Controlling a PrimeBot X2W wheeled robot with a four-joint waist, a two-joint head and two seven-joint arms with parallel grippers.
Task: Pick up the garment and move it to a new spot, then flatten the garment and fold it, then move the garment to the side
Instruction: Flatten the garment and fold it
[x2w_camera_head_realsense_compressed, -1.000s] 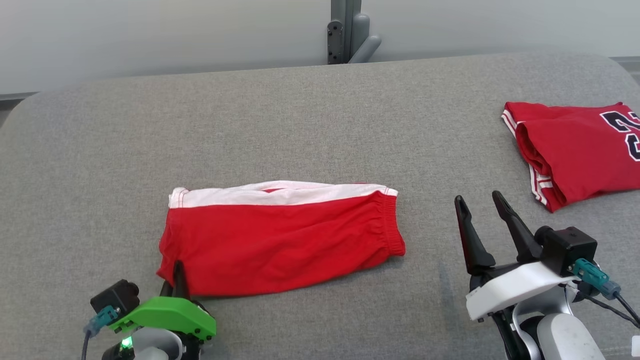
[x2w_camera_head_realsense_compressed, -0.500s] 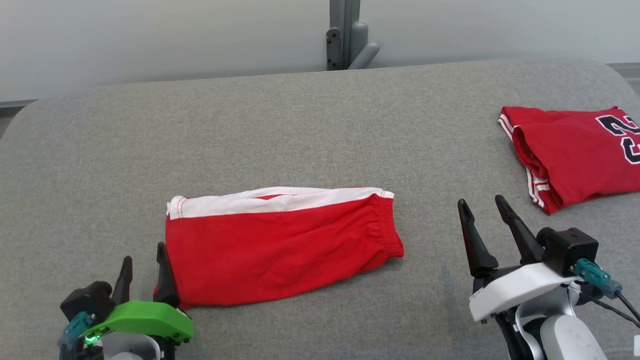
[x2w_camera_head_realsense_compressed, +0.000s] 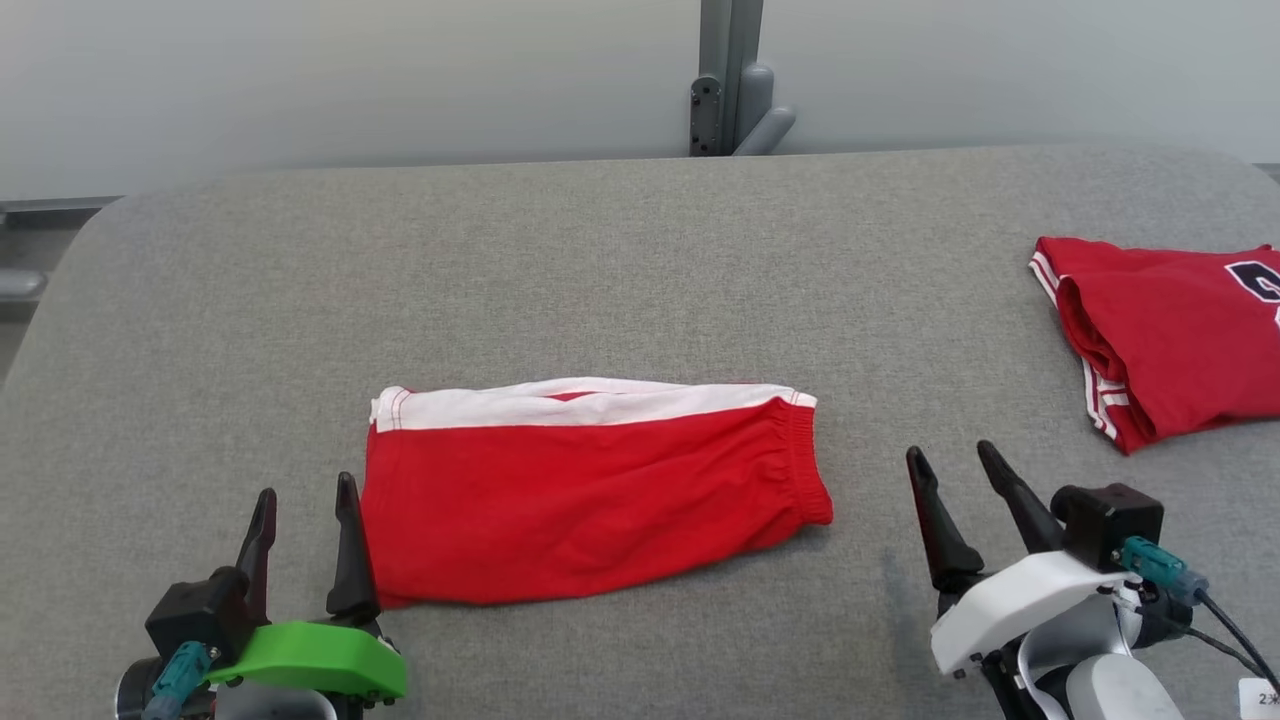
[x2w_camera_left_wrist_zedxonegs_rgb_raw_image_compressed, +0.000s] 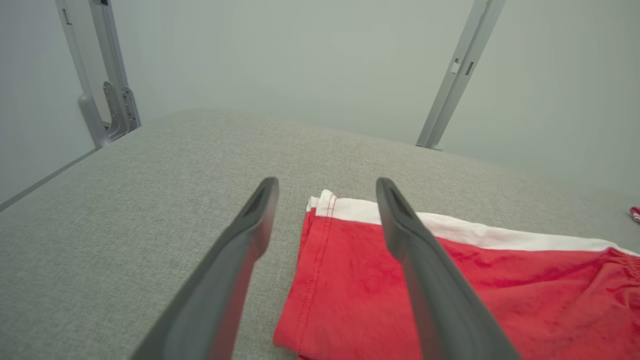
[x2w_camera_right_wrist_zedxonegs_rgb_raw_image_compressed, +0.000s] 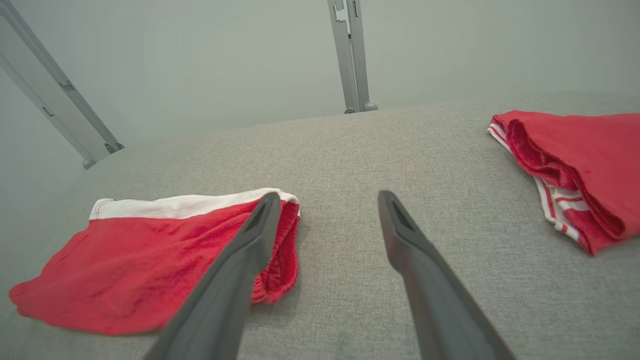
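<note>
- The left hand (x2w_camera_head_realsense_compressed: 306, 488) stands wide, with nothing between its two dark fingers. It sits low over the bench (x2w_camera_head_realsense_compressed: 600, 260), at about 8 o'clock from the garment (x2w_camera_head_realsense_compressed: 590, 500).
- In the left wrist view the left hand (x2w_camera_left_wrist_zedxonegs_rgb_raw_image_compressed: 326, 184) straddles the garment's (x2w_camera_left_wrist_zedxonegs_rgb_raw_image_compressed: 350, 280) hemmed short edge. One finger is over bare grey cloth and the other is over red fabric. I cannot tell whether that finger touches it.
- The right hand (x2w_camera_head_realsense_compressed: 949, 452) is also spread wide and empty. It is at about 4 o'clock from the garment and just clear of the gathered waistband end, as the right wrist view (x2w_camera_right_wrist_zedxonegs_rgb_raw_image_compressed: 328, 195) confirms.
- The garment, a pair of red shorts, lies mid-bench as one long flat packet. A white band runs along its 12 o'clock edge and the elastic waist faces 3 o'clock. It looks folded already, so the step in hand is probably the move to the side.
- To do that well, each hand should pinch through every layer at its own short end, low and close to the bench. Both should lift together and level.
- The packet should stay lightly taut between the hands. Slack would let the middle sag and the fold slip open.
- A folded red jersey (x2w_camera_head_realsense_compressed: 1170, 340) lies near the bench edge at 2 o'clock, well apart from the shorts. The set-down should fall short of it, so the two do not overlap.
- A grey post (x2w_camera_head_realsense_compressed: 730, 80) stands beyond the bench at 12 o'clock, clear of any likely path.
</note>
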